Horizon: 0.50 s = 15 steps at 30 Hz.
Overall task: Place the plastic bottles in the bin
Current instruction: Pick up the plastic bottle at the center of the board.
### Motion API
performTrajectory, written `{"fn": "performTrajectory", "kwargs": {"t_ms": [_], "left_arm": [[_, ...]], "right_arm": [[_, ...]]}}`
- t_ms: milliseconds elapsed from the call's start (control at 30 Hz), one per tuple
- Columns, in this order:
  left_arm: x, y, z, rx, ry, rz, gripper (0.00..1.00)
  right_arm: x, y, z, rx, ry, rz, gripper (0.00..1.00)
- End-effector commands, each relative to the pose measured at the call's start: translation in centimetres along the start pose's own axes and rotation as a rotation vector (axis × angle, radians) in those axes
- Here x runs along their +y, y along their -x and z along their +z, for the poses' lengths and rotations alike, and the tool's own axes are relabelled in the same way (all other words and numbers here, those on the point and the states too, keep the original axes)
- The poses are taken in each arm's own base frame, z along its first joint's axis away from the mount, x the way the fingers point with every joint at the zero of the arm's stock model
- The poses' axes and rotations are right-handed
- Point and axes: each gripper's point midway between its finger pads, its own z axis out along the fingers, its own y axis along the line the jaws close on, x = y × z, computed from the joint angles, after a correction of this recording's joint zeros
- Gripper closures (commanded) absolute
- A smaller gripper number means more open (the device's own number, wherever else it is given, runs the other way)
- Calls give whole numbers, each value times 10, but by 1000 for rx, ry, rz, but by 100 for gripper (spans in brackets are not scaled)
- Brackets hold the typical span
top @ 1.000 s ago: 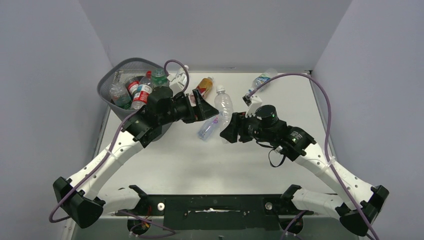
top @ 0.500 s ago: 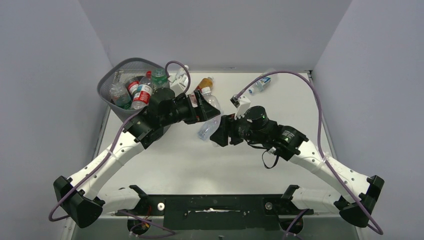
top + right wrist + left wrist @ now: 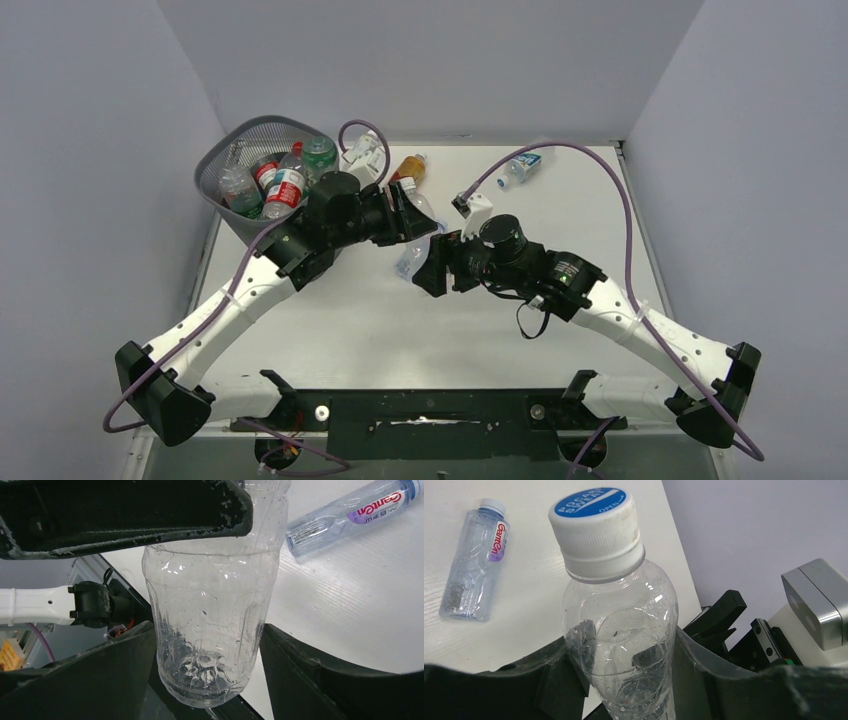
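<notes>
Your left gripper (image 3: 621,665) clamped the Pocari Sweat bottle (image 3: 619,605); the hold of your right gripper (image 3: 207,645) was unclear, so opposed pulls could have dropped it short of the upper-left bin (image 3: 262,120).

The bin (image 3: 213,165) sits far left; 1 loose bottle (image 3: 474,565) lies mid-table, 1 stray bottle (image 3: 520,168) back right.

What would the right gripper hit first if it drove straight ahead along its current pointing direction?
The clear bottle between the right gripper's fingers comes first; just beyond, the left gripper is clamped across the same bottle. How close they are is hard to judge.
</notes>
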Motion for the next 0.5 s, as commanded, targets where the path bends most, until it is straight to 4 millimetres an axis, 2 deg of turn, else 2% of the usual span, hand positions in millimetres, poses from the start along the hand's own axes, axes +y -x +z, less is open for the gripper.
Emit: {"fn": "performTrajectory", "kwargs": {"t_ms": [0,100,133,167,333,467], "left_arm": [[-16,19,-4,-28,-15,55,60],[-17,35,-7,-40,7,96,60],[-14,44,-9,-46,19,107,60],[-13,62,-14,-69,25,116,60],[5,131,-45,-159,84,149,60],[18,182,-71,-256,133,146,60]], "right_arm": [[15,32,-11,-106,24,-1,17],[15,35,-17,-117,21,7,4],[16,36,-20,-121,22,10,2],[16,38,-25,-133,24,13,1],[12,41,-45,-165,2,27,2],[7,37,-54,-174,-16,43,2]]}}
